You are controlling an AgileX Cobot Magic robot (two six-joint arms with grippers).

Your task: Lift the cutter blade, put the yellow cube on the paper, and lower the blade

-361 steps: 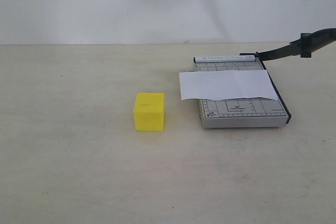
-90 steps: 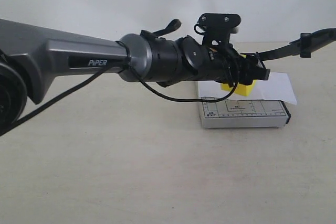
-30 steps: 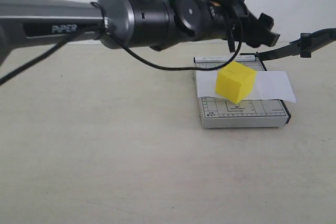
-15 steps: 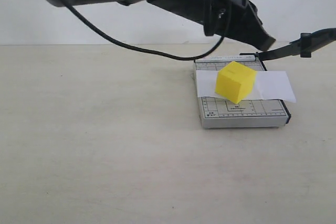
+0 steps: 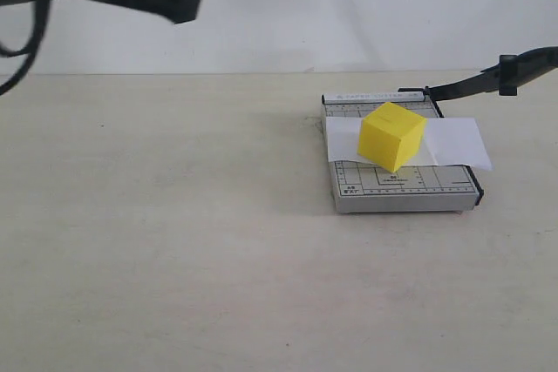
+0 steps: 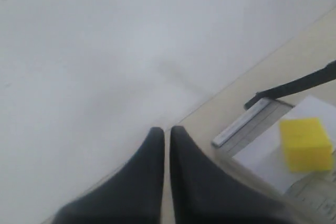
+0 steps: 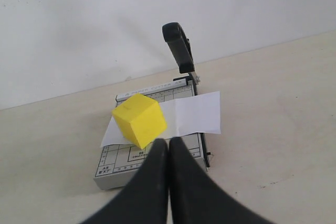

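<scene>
The yellow cube (image 5: 391,135) is looking bright and plain, the paper (image 5: 458,141) white, the cutter base (image 5: 405,200) grey with thin grid lines, the cutter blade (image 5: 466,85) black.

The small print on the grey cutter base (image 5: 401,184) is too small to read.

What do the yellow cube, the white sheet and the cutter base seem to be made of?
Yellow cube: likely plastic, matte, evenly bright with crisp edges. White sheet: paper, thin, slightly creased, one end overhanging. Cutter base: grey with printed grid; metal or plastic, unclear.
</scene>
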